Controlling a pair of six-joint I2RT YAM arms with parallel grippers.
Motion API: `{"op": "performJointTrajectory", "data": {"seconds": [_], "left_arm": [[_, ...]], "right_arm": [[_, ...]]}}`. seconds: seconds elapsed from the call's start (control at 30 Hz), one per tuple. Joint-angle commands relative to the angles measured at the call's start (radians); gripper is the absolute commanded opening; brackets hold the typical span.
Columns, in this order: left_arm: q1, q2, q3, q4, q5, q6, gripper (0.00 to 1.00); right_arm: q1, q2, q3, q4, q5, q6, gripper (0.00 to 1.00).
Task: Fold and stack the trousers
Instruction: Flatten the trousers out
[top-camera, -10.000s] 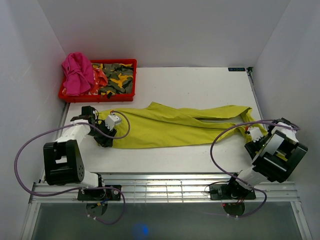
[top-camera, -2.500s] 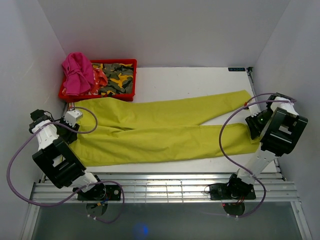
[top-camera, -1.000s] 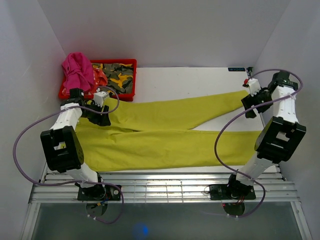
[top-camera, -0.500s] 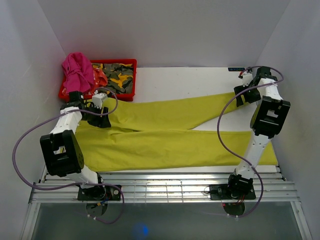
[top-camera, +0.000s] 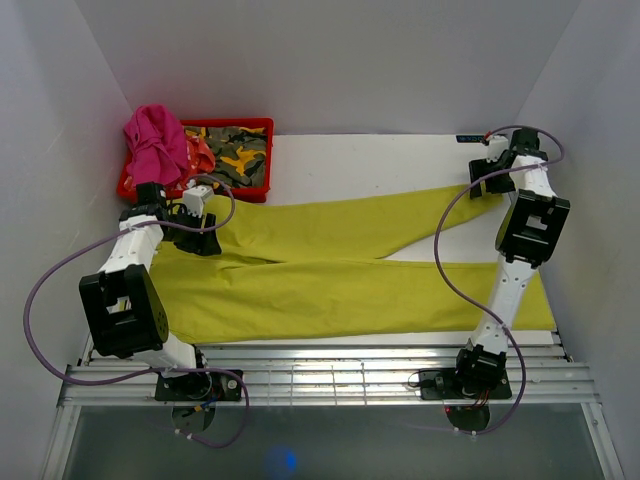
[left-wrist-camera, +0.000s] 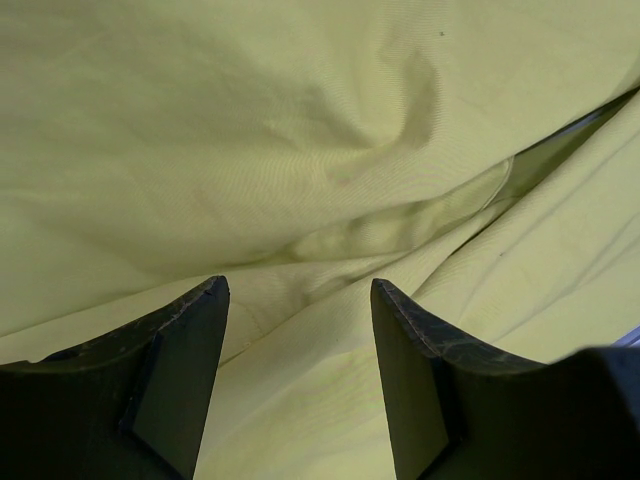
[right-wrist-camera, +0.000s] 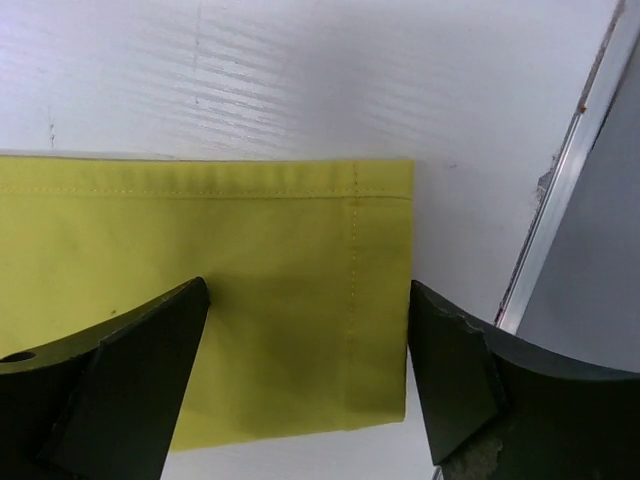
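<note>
Trousers (top-camera: 330, 295) flat beneath parted fingers (left-wrist-camera: 170, 390)

The trousers (top-camera: 330, 270) are no longer bunched mid-surface (top-camera: 380, 160); they now lie flat, legs spread in a V. My left claw (top-camera: 203, 238) is now up at the far waist corner. My right claw (top-camera: 483, 182) now reaches out over the far hem (right-wrist-camera: 380, 300), jaws apart.

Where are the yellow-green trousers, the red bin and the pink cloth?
trousers (top-camera: 330, 290), top view, middle of the near leg.
red bin (top-camera: 250, 191), top view, its front wall.
pink cloth (top-camera: 152, 140), top view, its bunched middle.
</note>
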Motion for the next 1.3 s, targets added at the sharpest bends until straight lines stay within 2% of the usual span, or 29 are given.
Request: {"op": "performJointTrajectory", "data": {"seconds": [0.0,0.1,0.13,0.2,0.23,0.4,0.57,0.73,0.83,0.9,1.0,1.03,1.17,1.23,1.27], "left_arm": [[0.002,-0.054,0.000,0.002,-0.001,-0.002,0.69],[0.003,-0.051,0.012,-0.006,-0.007,-0.004,0.69],[0.002,-0.051,0.015,-0.007,-0.007,-0.004,0.69],[0.003,-0.055,0.020,-0.007,-0.004,-0.004,0.69],[0.002,-0.057,0.019,-0.007,-0.003,-0.004,0.69],[0.002,-0.084,-0.006,0.013,-0.001,-0.004,0.69],[0.002,-0.121,-0.043,0.045,-0.018,-0.007,0.69],[0.002,-0.155,-0.067,0.072,-0.039,-0.007,0.70],[0.003,-0.175,-0.081,0.105,-0.058,-0.022,0.72],[0.003,-0.195,-0.086,0.132,-0.070,-0.039,0.73],[0.003,-0.200,-0.081,0.140,-0.072,-0.060,0.74],[0.003,-0.197,-0.078,0.139,-0.069,-0.063,0.74],[0.003,-0.178,-0.060,0.119,-0.067,-0.066,0.74],[0.005,-0.184,-0.057,0.111,-0.067,-0.062,0.74],[0.003,-0.186,-0.057,0.109,-0.068,-0.059,0.74]], "right_arm": [[0.005,0.037,0.046,0.006,-0.045,0.041,0.84],[0.005,0.034,0.038,-0.006,-0.065,0.033,0.59],[0.004,0.025,0.030,-0.022,-0.073,0.022,0.38],[0.004,-0.027,0.004,-0.029,-0.082,0.010,0.22],[0.002,-0.057,-0.043,-0.026,-0.085,0.002,0.08],[-0.004,-0.330,-0.198,-0.032,-0.088,-0.041,0.08],[-0.013,-0.611,-0.339,-0.032,0.050,-0.064,0.08],[-0.022,-0.755,-0.462,-0.046,0.154,-0.076,0.08],[-0.024,-0.777,-0.526,0.000,0.154,-0.055,0.08],[-0.022,-0.742,-0.542,0.023,0.192,-0.044,0.08],[-0.022,-0.583,-0.467,0.031,0.208,0.001,0.08],[-0.021,-0.477,-0.423,0.018,0.196,0.014,0.08],[-0.012,-0.250,-0.112,-0.094,0.030,0.074,0.08],[0.008,-0.191,-0.062,-0.088,-0.071,0.087,0.08],[0.020,-0.179,-0.043,-0.068,-0.071,0.102,0.08]]}}
